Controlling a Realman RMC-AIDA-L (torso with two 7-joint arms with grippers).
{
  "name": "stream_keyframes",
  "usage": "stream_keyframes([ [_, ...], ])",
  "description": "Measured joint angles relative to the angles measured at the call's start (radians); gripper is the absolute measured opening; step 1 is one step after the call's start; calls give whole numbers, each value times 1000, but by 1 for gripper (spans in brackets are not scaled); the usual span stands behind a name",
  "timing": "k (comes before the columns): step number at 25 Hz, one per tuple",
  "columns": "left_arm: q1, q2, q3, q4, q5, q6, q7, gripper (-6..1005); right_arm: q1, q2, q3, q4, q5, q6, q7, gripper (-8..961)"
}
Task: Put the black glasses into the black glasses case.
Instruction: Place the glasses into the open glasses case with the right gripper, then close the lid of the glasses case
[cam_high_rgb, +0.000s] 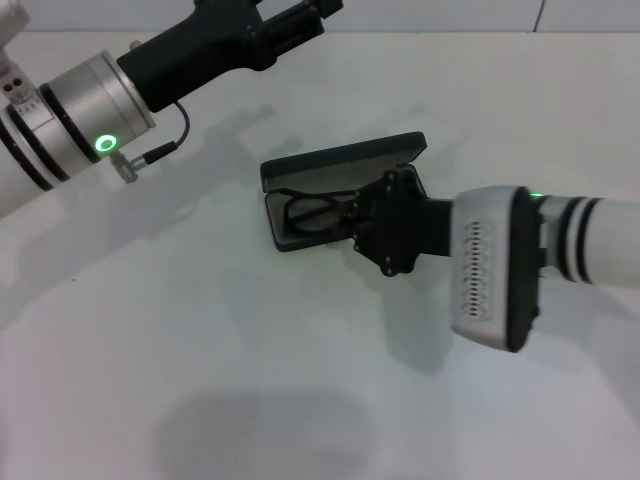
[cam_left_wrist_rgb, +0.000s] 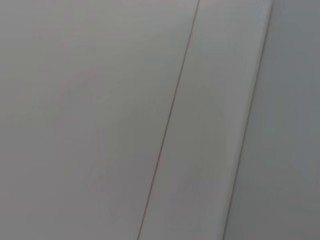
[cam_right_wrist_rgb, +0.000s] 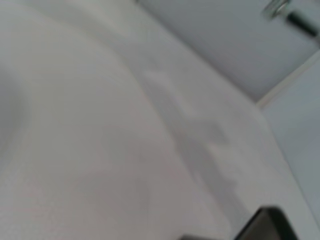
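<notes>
A: What is seen nearest in the head view?

B: A bare stretch of the white table (cam_high_rgb: 250, 400) is seen, crossed by soft shadows. Just beyond it, the right arm's white and black wrist housing (cam_high_rgb: 495, 265) is reached in from the right.

A: And the right gripper?

B: The right gripper (cam_high_rgb: 365, 222) is placed over the right end of the black glasses case (cam_high_rgb: 340, 165). Its fingers are nearly closed.

A: Where are the black glasses found?

B: The black glasses (cam_high_rgb: 315, 214) are laid inside the lower tray of the case, on the grey lining. One lens is shown clearly; the other side is covered by the gripper. The lid is stood open behind the tray.

A: What is seen farther back?

B: The left gripper (cam_high_rgb: 300, 25) is held high near the far edge, well apart from the case, and is cut off by the frame; its finger state cannot be told. A green light (cam_high_rgb: 105, 144) and a black cable (cam_high_rgb: 170, 135) are shown on the left arm.
</notes>
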Motion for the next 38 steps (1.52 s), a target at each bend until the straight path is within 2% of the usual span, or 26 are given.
stream_keyframes([
  [2, 3, 6, 0, 3, 14, -9, -21, 772, -33, -1, 52, -16, 0, -78, 4, 180],
  [4, -3, 17, 0, 9, 50, -52, -74, 772, -78, -4, 153, -28, -1, -230, 33, 185],
  [7, -51, 44, 1, 12, 183, -187, -221, 772, -109, -17, 334, 10, -21, -498, 136, 192],
  [9, -85, 52, 1, 13, 279, -254, -301, 772, -107, -25, 445, 67, -33, -640, 175, 197],
  [11, -120, 50, 1, 17, 386, -327, -364, 772, -99, -34, 613, 166, -37, -798, 194, 201],
  [13, -145, 32, 2, 33, 488, -400, -406, 772, -97, -42, 739, 239, -38, -906, 196, 206],
  [16, -174, 4, 1, 52, 620, -457, -440, 772, -114, -48, 868, 289, -38, -970, 195, 213],
  [18, -190, -6, 8, 54, 676, -468, -456, 772, -134, -47, 906, 291, -38, -972, 191, 218],
  [21, -195, -7, 44, 52, 689, -470, -475, 772, -146, -46, 912, 286, -38, -968, 187, 225],
  [26, -196, -6, 89, 56, 687, -470, -482, 772, -144, -48, 915, 289, -38, -943, 187, 438],
  [31, -184, -10, 178, 59, 640, -459, -456, 772, -135, -49, 917, 297, -39, -904, 186, 597],
  [38, -126, -15, 340, 60, 502, -461, -346, 772, -118, -39, 914, 297, -54, -862, 185, 598],
])
